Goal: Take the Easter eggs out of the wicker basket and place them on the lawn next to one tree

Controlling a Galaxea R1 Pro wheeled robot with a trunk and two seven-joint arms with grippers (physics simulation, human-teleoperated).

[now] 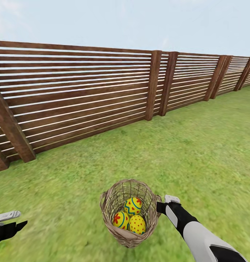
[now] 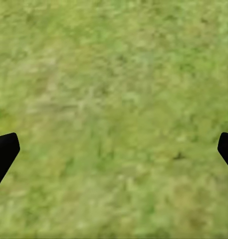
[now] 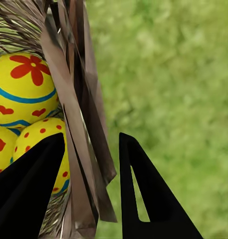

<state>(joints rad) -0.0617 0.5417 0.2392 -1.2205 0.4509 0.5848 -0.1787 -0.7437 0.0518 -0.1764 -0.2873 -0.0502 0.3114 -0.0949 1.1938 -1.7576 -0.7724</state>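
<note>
- In your head view, a wide lawn (image 1: 198, 153) of short, mottled green grass stretches ahead. A brown slatted wooden fence (image 1: 103, 87) runs from the near left to the far right, under a pale sky.
- Near the bottom centre of that view the wicker basket (image 1: 129, 218) stands on the grass. It is tan, woven, round and bucket-shaped, with an open top.
- All three Easter eggs (image 1: 129, 215) lie inside it, packed together. Each is yellow. One (image 1: 133, 206) sits on top with a blue zigzag line and red marks. Below it, one (image 1: 120, 219) carries a red flower shape and one (image 1: 137, 224) has red dots.
- Your right gripper (image 1: 162, 207) is at the basket's right rim, on the end of a black and white arm. Your left gripper (image 1: 15, 222) is at the lower left edge, well apart from the basket, over bare grass.
- In your left wrist view there is blurred green grass, with one black fingertip (image 2: 5, 152) at each side edge. The fingers are spread wide, with nothing between them.
- In your right wrist view, the basket wall (image 3: 76, 124) rises as tan woven strips between the two black fingers (image 3: 148, 199). One finger is inside the basket, against the dotted egg (image 3: 44, 144); the other is outside, over grass. The flowered egg (image 3: 25, 87) lies beside the dotted one. You cannot tell whether the fingers are pressing the wall.
</note>
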